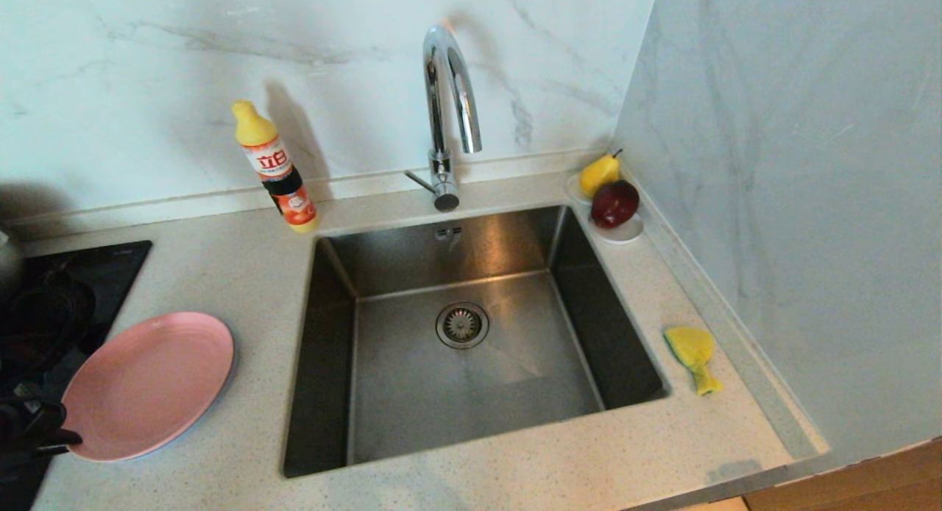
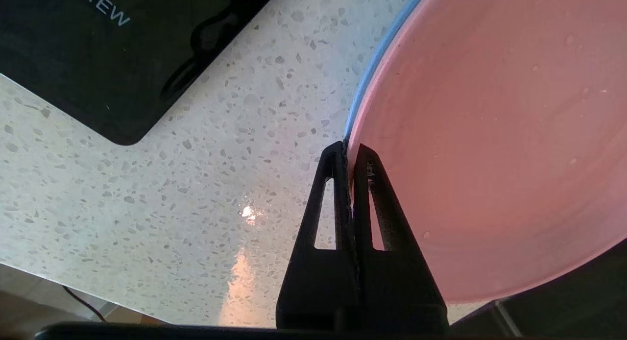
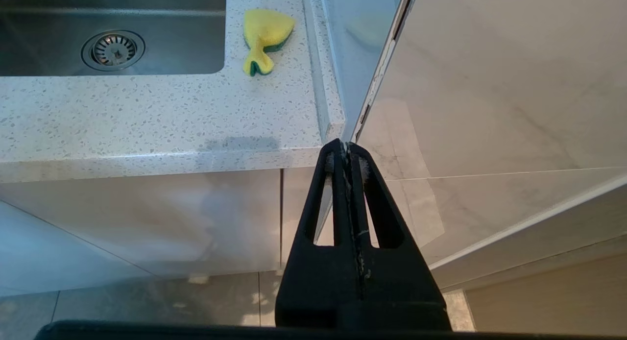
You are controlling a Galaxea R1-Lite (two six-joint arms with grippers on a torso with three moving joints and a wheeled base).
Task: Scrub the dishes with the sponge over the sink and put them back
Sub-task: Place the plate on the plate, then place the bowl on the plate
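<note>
A pink plate point(image 1: 147, 384) point(image 2: 490, 134) sits on the counter left of the sink point(image 1: 412, 415), on top of a light-blue plate whose thin edge point(image 2: 377, 60) peeks out beneath. My left gripper point(image 1: 70, 439) point(image 2: 348, 146) is at the pink plate's near-left rim, shut. The yellow and green sponge point(image 1: 693, 353) point(image 3: 264, 36) lies on the counter right of the sink. My right gripper point(image 3: 347, 146) hangs shut and empty, above the counter's front edge near the right wall.
A black hob point(image 1: 66, 290) point(image 2: 122, 51) lies left of the plates. A detergent bottle point(image 1: 276, 168) and the chrome tap point(image 1: 445, 106) stand behind the sink. A pear point(image 1: 598, 174) and a dark-red apple point(image 1: 614, 203) rest on white saucers point(image 1: 625, 233) at the back right. A marble wall bounds the right.
</note>
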